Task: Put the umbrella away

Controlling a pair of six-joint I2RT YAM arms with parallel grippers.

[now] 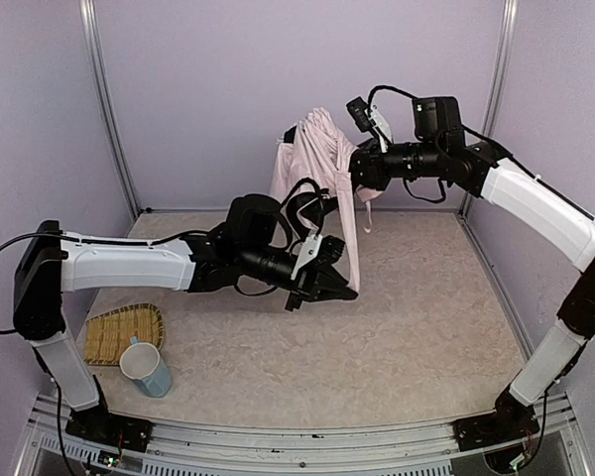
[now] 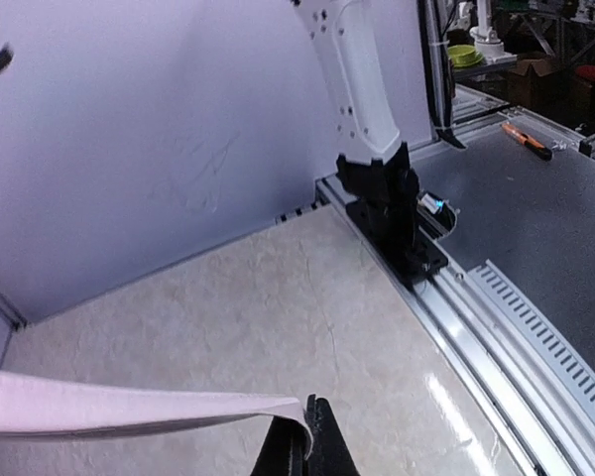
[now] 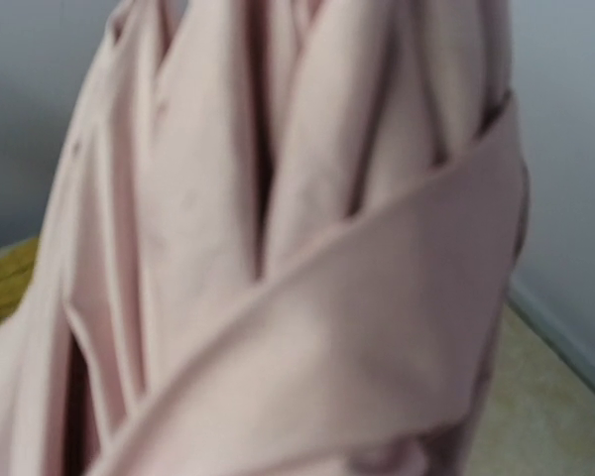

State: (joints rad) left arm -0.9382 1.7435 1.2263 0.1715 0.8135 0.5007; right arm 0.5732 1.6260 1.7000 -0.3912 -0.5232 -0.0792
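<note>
The umbrella (image 1: 312, 164) hangs in the air over the far side of the table (image 1: 407, 327), at about 12 o'clock in the top view. Its upper end is at the right gripper (image 1: 359, 171), which reaches in from 2 o'clock. That gripper's fingers are clamped on the bunched top of the canopy, though the fabric hides the fingertips themselves. The canopy is collapsed but not rolled tight. It is pale pink cloth, gathered at the top and falling in long loose pleats that widen toward the bottom, with dark shadow in the creases. In the right wrist view the pink folds fill nearly the whole picture, slightly blurred, and a broad flat pink band crosses them slantwise from lower left to upper right. A narrow strip of the same pink runs down from the umbrella's right side to the left gripper (image 1: 342, 288), which sits lower and nearer, toward the table's middle. In the left wrist view this strip (image 2: 129, 407) comes in from 9 o'clock, stretched almost level, and ends between the black fingers, which are pressed together and pinching its end. Neither handle nor shaft can be made out. At 8 o'clock on the table lie a woven tray (image 1: 114, 332) and, just beside it, a pale blue cup (image 1: 147, 369), well apart from the umbrella.
</note>
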